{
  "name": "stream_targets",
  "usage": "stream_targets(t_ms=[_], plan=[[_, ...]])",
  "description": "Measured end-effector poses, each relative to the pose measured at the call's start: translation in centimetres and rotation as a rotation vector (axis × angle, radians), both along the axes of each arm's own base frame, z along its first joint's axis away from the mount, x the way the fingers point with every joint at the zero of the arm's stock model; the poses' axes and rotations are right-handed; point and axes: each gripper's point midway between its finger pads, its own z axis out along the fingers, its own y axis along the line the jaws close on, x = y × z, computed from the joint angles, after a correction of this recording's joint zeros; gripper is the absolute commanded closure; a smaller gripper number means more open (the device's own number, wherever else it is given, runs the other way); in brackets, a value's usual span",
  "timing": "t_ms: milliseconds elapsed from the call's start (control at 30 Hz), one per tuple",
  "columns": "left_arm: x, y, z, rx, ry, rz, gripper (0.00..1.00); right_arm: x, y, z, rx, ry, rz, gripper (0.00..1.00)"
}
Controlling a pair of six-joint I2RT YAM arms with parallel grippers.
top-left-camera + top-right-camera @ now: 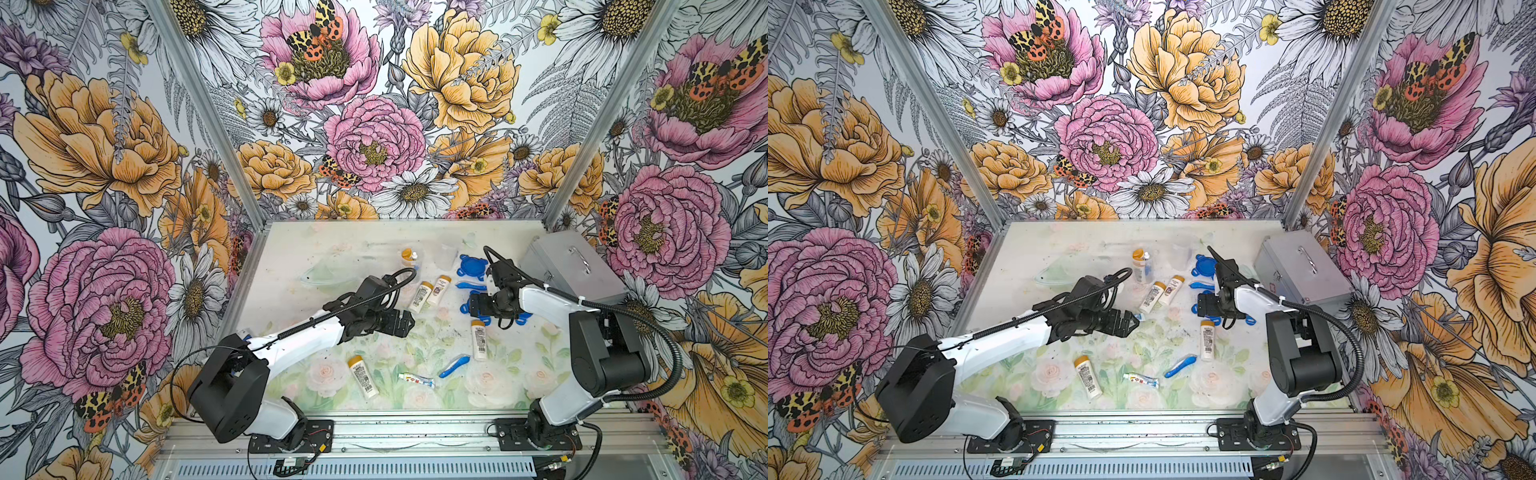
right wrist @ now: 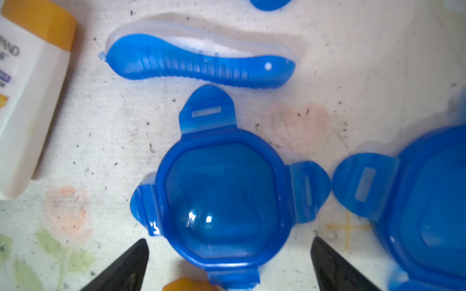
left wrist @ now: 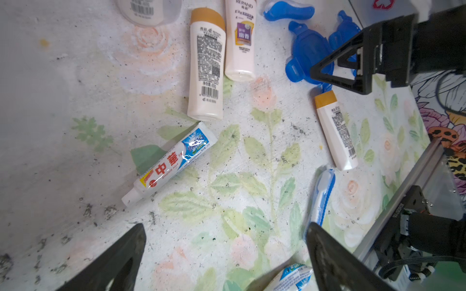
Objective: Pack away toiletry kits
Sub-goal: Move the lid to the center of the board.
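Top and wrist views, left to right: left gripper, jaws apart, hovers over a toothpaste tube; two orange-capped bottles lie side by side mid-table; right gripper, jaws apart, hangs over a blue four-tab lid, with a toothbrush just beside it; silver case stands closed at the right edge.
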Motion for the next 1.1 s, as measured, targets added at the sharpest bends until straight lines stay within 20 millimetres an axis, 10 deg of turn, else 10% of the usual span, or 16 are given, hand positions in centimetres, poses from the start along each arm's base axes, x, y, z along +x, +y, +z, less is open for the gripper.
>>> stream_targets(t_ms=[667, 1100], plan=[[-1.0, 0.8, -0.3, -0.006, 0.004, 0.005, 0.01, 4.4, 4.1, -0.7, -0.070, -0.052, 0.080, 0.00], [-1.4, 2.0, 3.0, -0.081, -0.085, 0.066, 0.02, 4.9, 5.1, -0.6, -0.120, -0.094, 0.092, 0.01]])
